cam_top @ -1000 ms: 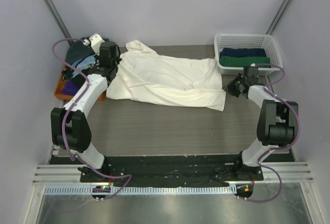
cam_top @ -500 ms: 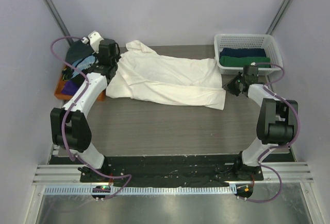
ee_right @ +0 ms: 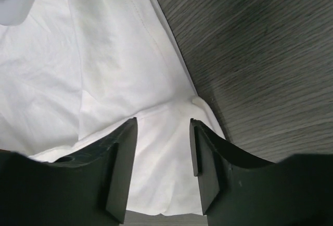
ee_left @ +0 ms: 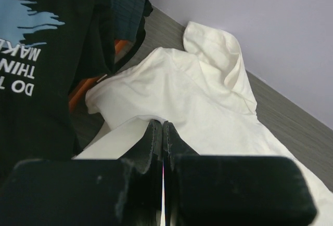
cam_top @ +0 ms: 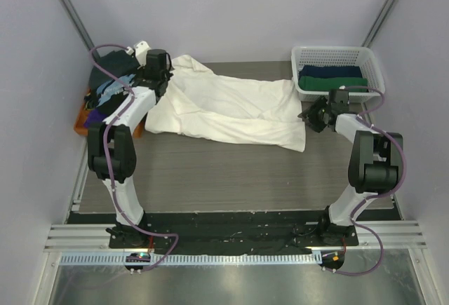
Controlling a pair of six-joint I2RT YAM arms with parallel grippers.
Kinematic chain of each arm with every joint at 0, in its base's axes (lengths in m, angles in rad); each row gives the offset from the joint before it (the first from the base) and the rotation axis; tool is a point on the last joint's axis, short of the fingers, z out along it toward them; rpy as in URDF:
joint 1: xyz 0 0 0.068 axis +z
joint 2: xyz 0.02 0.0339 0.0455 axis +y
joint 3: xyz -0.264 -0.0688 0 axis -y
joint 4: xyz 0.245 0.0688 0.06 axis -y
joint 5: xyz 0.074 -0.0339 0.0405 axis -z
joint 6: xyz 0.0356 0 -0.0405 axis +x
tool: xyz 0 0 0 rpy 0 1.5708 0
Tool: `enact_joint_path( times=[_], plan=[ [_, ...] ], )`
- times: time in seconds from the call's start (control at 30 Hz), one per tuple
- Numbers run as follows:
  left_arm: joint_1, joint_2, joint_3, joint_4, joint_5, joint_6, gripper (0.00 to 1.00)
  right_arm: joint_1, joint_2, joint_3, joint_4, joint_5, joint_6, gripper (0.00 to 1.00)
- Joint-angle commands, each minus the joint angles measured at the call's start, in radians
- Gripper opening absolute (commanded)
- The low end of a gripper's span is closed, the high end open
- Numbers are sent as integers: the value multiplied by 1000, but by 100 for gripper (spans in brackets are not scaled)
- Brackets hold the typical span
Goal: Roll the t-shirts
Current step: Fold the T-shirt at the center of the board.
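Just above the cream t-shirt (cam_top: 231, 112), the right hand (ee_right: 163, 132) gapes.

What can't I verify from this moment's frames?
Left wrist: whether the shut left gripper pinches the cream t-shirt; its fingers cover the contact.
Left wrist: lettering on the black t-shirt, cut off by the frame edge.
Top: orange tray, mostly under the shirt pile.
Top: number of shirts in the basket; too small, wall hides them.

You have a white lattice basket (cam_top: 330, 56) at the far right corner of the dark wood-grain counter (cam_top: 231, 172), and an orange tray (cam_top: 83, 126) at its left edge, mostly covered.
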State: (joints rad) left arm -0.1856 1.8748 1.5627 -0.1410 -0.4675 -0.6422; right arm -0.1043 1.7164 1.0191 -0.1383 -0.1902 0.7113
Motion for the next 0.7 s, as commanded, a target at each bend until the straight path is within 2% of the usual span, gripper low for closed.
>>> enact_joint_path(
  times=[0.0,0.13,0.17,0.23,0.27,0.3,0.33,0.37,0.5,0.6,0.63,0.67],
  plan=[
    [9,61,65,63,39,7,1,9,-119,-52,57,32,8,56],
    [9,101,77,69,72,-14,2,15,-285,-226,133,52,71,56],
    [11,106,79,72,79,-17,4,20,-351,-313,172,54,92,55],
    [9,122,85,73,107,-19,14,40,-408,-394,230,57,152,55],
    [9,124,91,70,115,-16,25,73,-461,-459,235,89,168,55],
    [9,124,95,70,136,-8,30,92,-484,-487,236,104,187,55],
    [9,107,91,69,139,-1,35,104,-507,-511,236,122,218,58],
    [9,93,88,69,139,3,44,154,-529,-555,233,135,235,61],
    [11,-3,62,57,102,36,69,212,-629,-643,215,237,304,62],
    [11,-90,46,21,92,35,77,213,-661,-712,252,291,394,64],
    [9,-114,28,11,104,32,78,212,-672,-723,262,335,419,70],
    [11,-168,14,0,107,23,78,213,-673,-737,272,351,460,72]
  ],
)
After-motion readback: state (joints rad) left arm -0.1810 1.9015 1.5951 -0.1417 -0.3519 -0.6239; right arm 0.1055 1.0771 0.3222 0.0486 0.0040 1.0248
